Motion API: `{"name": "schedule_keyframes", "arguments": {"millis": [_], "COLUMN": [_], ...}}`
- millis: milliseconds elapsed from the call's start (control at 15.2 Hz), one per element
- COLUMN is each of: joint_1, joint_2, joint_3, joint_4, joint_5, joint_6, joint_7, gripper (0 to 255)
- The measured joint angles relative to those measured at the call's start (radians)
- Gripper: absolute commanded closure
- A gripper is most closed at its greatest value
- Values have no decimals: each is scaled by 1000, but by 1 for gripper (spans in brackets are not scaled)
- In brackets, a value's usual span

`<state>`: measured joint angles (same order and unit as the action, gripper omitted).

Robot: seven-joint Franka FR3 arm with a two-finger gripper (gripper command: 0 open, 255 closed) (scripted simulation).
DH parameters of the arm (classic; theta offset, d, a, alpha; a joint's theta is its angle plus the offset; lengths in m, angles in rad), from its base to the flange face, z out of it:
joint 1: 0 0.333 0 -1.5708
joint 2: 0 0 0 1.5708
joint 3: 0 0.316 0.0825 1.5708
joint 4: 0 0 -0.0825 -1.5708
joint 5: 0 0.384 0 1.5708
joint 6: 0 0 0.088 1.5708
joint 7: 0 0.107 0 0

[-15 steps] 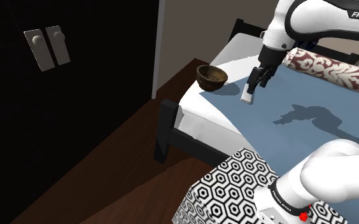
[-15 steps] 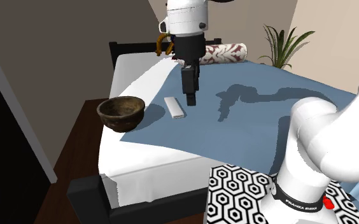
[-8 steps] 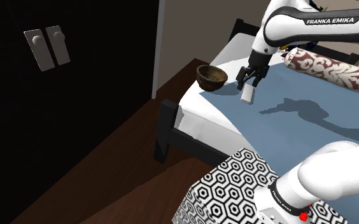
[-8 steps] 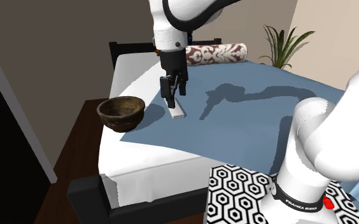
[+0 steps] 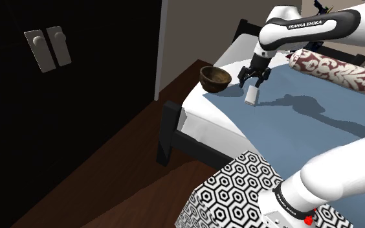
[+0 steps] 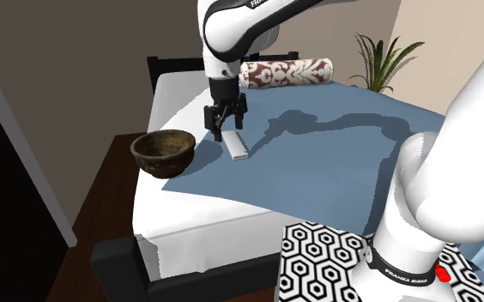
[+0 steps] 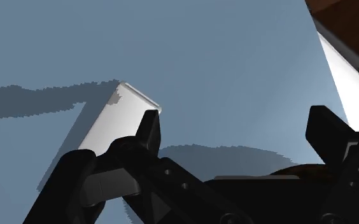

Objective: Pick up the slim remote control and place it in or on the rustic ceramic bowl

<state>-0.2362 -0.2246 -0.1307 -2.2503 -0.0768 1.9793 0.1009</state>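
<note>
End effector (image 5: 252,79) wide open, gripping nothing, low over the white remote (image 5: 252,96) on the bed's blue blanket (image 5: 304,129); brown bowl (image 5: 215,78) near, wooden floor (image 5: 123,175) below

Bed (image 5: 169,131), blue cover (image 6: 322,182), wooden floor (image 5: 107,178), potted plant (image 6: 383,58)

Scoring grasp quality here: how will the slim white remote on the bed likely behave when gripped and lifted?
The remote looks like a flat slab, so it is probably stiff and unlikely to roll. Thin and smooth-faced, it may be light yet pivot or slip once the open gripper shuts. Lying flush on the blue bedcover, its low edges likely offer little grip.
</note>
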Motion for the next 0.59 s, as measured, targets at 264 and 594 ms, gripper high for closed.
{"name": "schedule_keyframes", "arguments": {"millis": [264, 594], "joint_1": [-37, -85], "joint_2": [108, 245], "joint_3": [-39, -88], "joint_4": [52, 138], "joint_5": [13, 47], "joint_6": [70, 135], "joint_7": [41, 80], "gripper": [0, 0]}}
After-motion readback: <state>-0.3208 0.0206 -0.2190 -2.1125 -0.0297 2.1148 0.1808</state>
